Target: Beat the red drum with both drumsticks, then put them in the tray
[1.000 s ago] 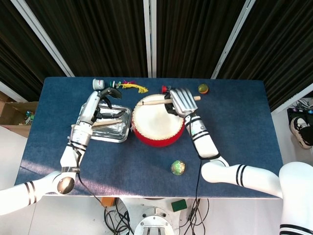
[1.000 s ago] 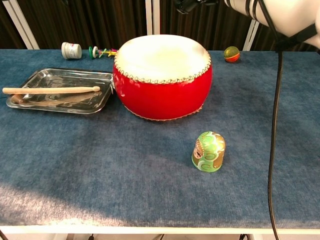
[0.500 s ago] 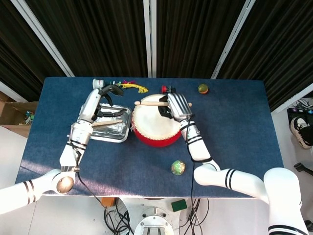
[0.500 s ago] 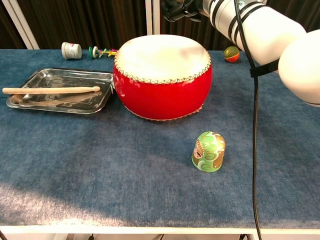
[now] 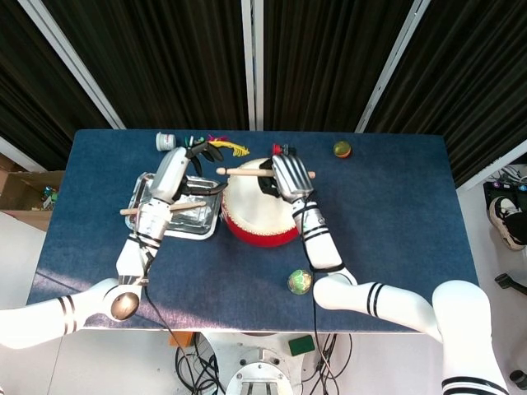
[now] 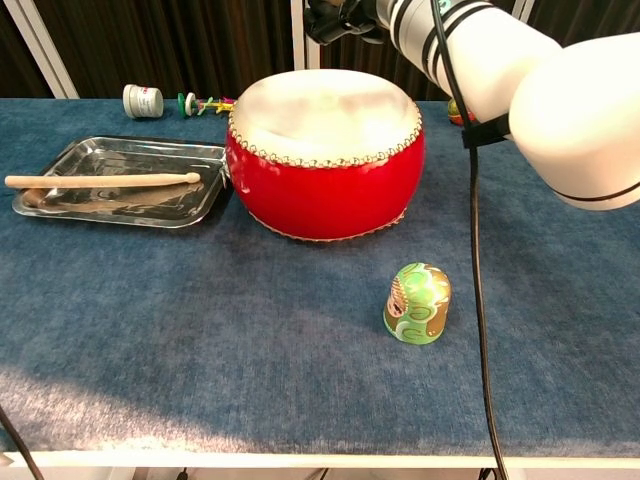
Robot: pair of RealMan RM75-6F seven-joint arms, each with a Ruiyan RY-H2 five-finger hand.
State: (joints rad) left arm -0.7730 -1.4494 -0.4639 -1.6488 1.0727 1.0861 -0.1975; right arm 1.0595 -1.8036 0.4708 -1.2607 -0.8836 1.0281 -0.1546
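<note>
The red drum (image 5: 257, 216) (image 6: 325, 150) stands mid-table with its pale skin facing up. Above its far half my right hand (image 5: 284, 174) (image 6: 345, 15) grips a wooden drumstick (image 5: 239, 172) that lies level, its tip pointing left past the drum's rim. The other drumstick (image 5: 195, 204) (image 6: 100, 180) lies lengthwise in the metal tray (image 5: 177, 222) (image 6: 120, 152) left of the drum. My left hand (image 5: 196, 156) hovers over the tray's far right corner with its fingers apart and holds nothing. The chest view shows only part of the right hand, at the top edge.
A green painted toy (image 5: 300, 281) (image 6: 418, 302) stands in front of the drum on the right. A small ball (image 5: 342, 149) lies at the back right. A white jar (image 5: 165, 141) (image 6: 143, 100) and a colourful toy (image 5: 222, 145) (image 6: 205, 102) lie behind the tray.
My right hand has carried its drumstick leftward over the drum, toward the tray side. The left arm has shifted slightly right. The drumstick in the tray has not moved.
</note>
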